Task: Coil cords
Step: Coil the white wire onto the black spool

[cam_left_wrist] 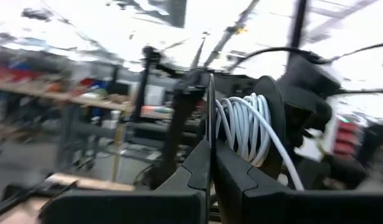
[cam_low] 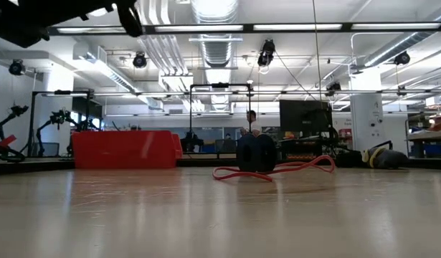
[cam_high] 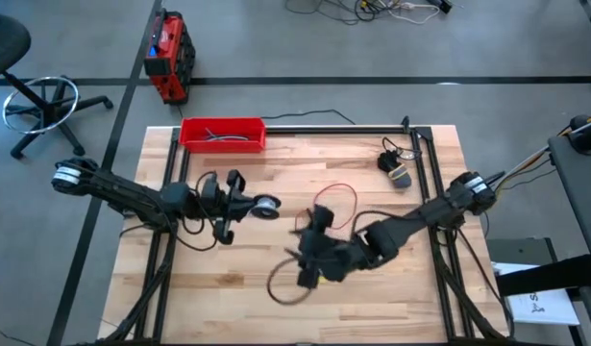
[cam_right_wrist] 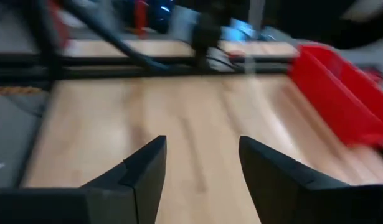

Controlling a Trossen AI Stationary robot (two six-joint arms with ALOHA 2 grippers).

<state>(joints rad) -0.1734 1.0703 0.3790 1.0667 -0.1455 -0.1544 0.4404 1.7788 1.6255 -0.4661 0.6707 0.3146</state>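
The white cord is wound in several turns on a dark round disc piece, held above the table's middle left by my shut left gripper. A loose white strand runs off the coil. The red cord lies in a slack loop on the table's middle, and in the low view its black disc stands on the table. My right gripper is open just nearer than the red cord, with bare table between its fingers. A thin dark loop of my right arm's own cable hangs beside it. My left gripper pinches a thin dark plate of the disc piece between its two shut fingers, right beside the white coil. The plate stands edge-on between the fingers. The piece and its coil are lifted clear of the table.
A red tray holding pale grey cables sits at the far left of the table. A small dark object with a cable lies at the far right. Black frame rails run along the table's sides. Bare wood shows near the front edge.
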